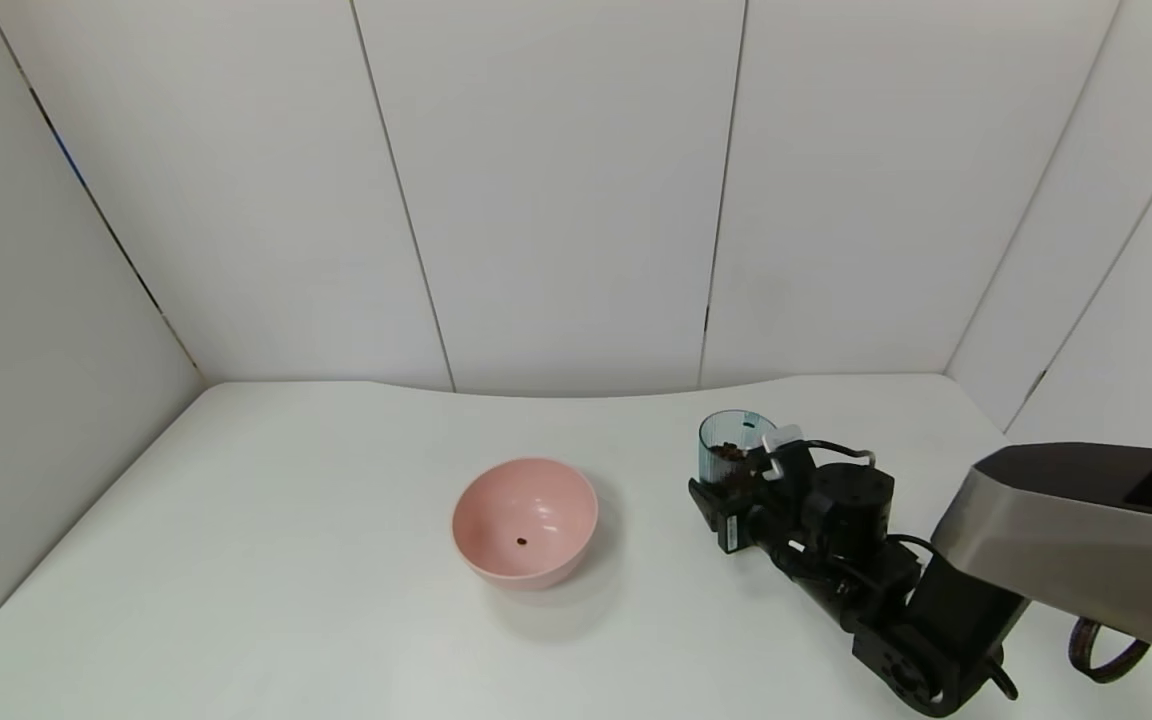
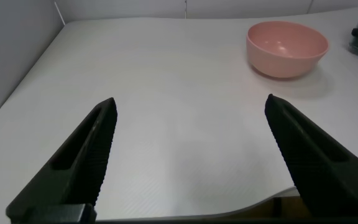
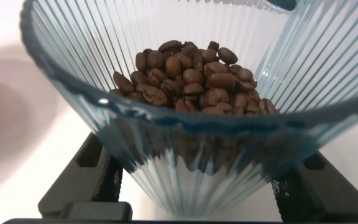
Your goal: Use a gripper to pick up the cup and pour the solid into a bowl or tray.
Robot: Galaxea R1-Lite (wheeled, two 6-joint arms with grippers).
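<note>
Now the right hand point(image 1: 736, 490) is gripping the cup point(image 1: 733, 450) of beans point(image 3: 194, 81) tightly; it should be lifting upright toward the bowl point(image 1: 525, 520).

right arm point(image 1: 1066, 540): silver-grey shell, black joints, looped black cables
right gripper point(image 1: 736, 490): black, white connector block
left gripper point(image 2: 188, 162): black, ribbed wedge fingers point(image 2: 92, 155)

Right gripper point(image 1: 726, 490) low, reaching forward, jaws clamped; left gripper point(image 2: 188, 155) hovering, jaws spread wide
</note>
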